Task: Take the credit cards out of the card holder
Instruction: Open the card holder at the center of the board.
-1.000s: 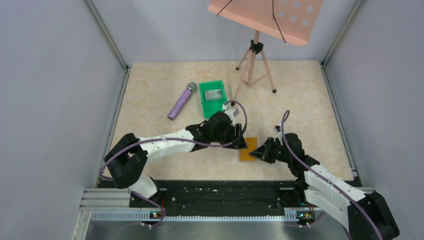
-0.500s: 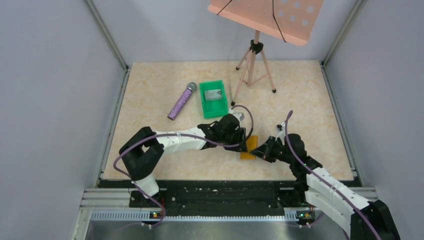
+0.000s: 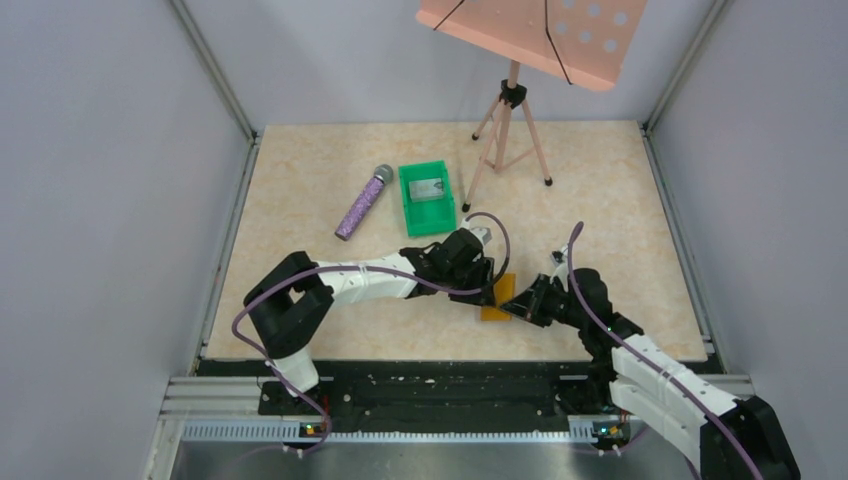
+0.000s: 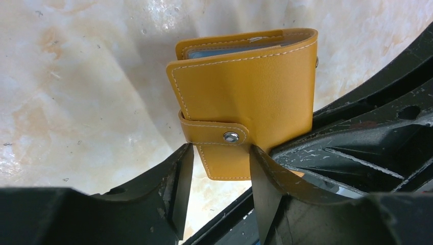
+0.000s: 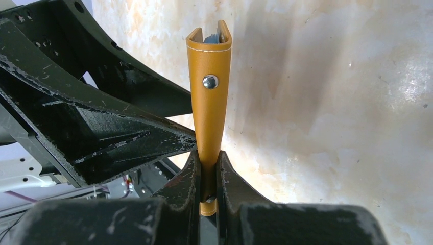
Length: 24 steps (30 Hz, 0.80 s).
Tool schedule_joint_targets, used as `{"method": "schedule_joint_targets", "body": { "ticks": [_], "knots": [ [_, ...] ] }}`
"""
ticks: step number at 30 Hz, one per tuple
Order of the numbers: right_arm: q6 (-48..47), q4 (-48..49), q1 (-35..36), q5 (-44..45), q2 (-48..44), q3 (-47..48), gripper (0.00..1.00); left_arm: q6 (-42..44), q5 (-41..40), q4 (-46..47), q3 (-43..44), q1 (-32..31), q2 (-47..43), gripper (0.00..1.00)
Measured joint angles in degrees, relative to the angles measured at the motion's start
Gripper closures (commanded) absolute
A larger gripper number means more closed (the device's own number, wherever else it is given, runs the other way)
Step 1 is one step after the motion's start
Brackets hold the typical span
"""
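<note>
The tan card holder [image 3: 497, 298] hangs edge-up above the table, closed, with its clasp tab [image 4: 214, 135] snapped. My right gripper [image 5: 208, 163] is shut on its lower edge, also seen as the right gripper [image 3: 522, 305] from above. My left gripper [image 4: 220, 151] is open, one fingertip on each side of the holder's end just below the tab; from above, the left gripper [image 3: 486, 284] sits against the holder's left side. Pale blue inner pockets [image 4: 230, 50] peek out at the holder's far edge. One grey credit card [image 3: 427, 187] lies in the green bin.
The green bin [image 3: 410, 205] stands behind the left arm, with a purple glitter microphone [image 3: 362, 203] to its left. A pink music stand on a tripod [image 3: 512, 130] stands at the back. Grey walls close in both sides of the table.
The left arm has lowered its gripper at the card holder. The holder has kept nearly the same tilt. Little has moved in the last half second.
</note>
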Motion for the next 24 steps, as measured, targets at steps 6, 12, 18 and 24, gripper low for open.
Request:
{"method": "schedule_joint_targets", "body": {
  "ticks": [6, 12, 18, 24],
  "knots": [
    [-0.52, 0.00, 0.15, 0.07, 0.28, -0.09, 1.00, 0.57, -0.22, -0.83, 0.44, 0.00, 0.44, 0.46],
    [-0.83, 0.00, 0.26, -0.04, 0.33, -0.09, 1.00, 0.70, -0.37, -1.01, 0.44, -0.02, 0.44, 0.47],
    [-1.25, 0.17, 0.28, -0.72, 0.92, -0.11, 1.00, 0.85, -0.20, -0.94, 0.44, -0.07, 0.44, 0.48],
    [-1.27, 0.92, 0.31, -1.66, 1.09, -0.72, 1.00, 0.85, -0.04, -0.74, 0.44, -0.07, 0.44, 0.49]
  ]
}}
